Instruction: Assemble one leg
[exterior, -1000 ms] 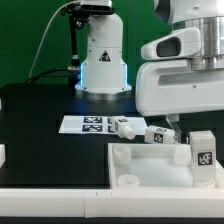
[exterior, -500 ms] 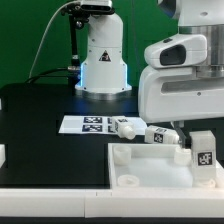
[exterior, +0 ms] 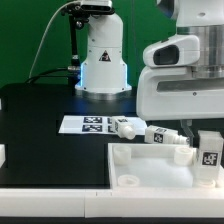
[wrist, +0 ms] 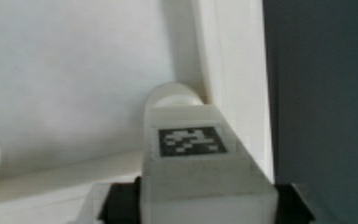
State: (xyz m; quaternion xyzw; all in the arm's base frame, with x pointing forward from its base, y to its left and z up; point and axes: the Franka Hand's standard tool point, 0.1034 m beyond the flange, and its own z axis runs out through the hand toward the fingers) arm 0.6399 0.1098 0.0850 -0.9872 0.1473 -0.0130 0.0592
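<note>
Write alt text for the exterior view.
At the exterior view's right, the arm's pincer holds a tagged white leg upright at a corner of the white panel. Two more legs lie on the black table beside the marker board.

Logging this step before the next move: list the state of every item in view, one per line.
gripper: shut on the leg.
leg: held upright over the panel's edge; whether it is seated cannot be told.
panel: flat on the table; near corner socket empty.
first loose leg: on its side beside the marker board.
second loose leg: on its side next to the first.
marker board: flat on the table.
</note>
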